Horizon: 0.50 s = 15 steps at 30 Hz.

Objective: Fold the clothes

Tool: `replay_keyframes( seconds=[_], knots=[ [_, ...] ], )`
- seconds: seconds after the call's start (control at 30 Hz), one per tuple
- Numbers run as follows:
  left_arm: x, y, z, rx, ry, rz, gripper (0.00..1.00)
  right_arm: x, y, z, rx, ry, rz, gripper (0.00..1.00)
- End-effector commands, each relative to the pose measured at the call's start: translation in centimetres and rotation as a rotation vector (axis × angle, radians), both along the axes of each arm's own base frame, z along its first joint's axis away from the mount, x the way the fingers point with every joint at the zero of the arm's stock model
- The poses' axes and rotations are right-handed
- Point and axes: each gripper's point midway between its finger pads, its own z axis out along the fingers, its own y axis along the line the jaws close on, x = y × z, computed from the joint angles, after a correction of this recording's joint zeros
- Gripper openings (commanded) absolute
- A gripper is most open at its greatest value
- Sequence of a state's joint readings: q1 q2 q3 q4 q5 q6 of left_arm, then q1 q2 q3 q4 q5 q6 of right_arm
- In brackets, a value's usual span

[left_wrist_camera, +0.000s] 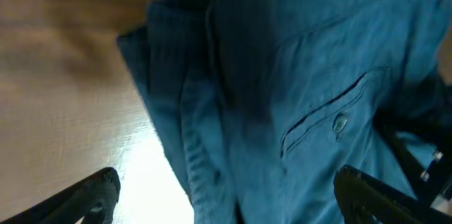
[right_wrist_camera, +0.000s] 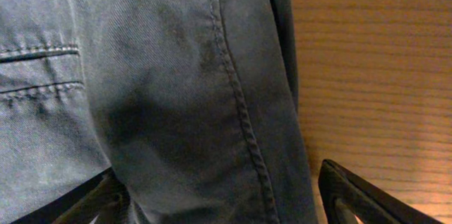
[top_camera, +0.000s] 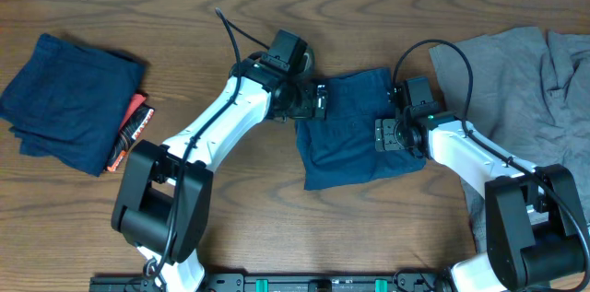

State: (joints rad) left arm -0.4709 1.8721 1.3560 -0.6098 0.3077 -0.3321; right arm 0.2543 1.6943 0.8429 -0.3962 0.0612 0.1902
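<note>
Shorts [top_camera: 355,135], navy and folded, lie at the middle of the counter [top_camera: 277,200]. Left jaws stand spread over their left edge (button pocket [left_wrist_camera: 339,121] below); right jaws spread too, seemingly straddling the right hem without pinching.

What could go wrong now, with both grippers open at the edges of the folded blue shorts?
The left gripper sits over the shorts' left edge; coming down, a finger might catch the layers and undo the fold.
The right gripper has cloth between its open fingers, so it might drag that edge.
The grey clothes lie beside the right arm, which could snag them.
</note>
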Motion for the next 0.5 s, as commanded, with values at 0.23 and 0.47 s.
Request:
replay_keyframes(
  seconds=[0.23,0.47],
  knots=[
    [0.9,0.4,-5.6,-0.014,0.085,0.003,0.98,-1.9,-2.8,-1.7,-0.11,0.079,-0.024,0.83],
    [-0.9,-3.5,-6.4,-0.208,0.186,-0.085,0.98,-2.0,-2.8,-1.7,-0.111,0.085,-0.024,0.84]
  ],
)
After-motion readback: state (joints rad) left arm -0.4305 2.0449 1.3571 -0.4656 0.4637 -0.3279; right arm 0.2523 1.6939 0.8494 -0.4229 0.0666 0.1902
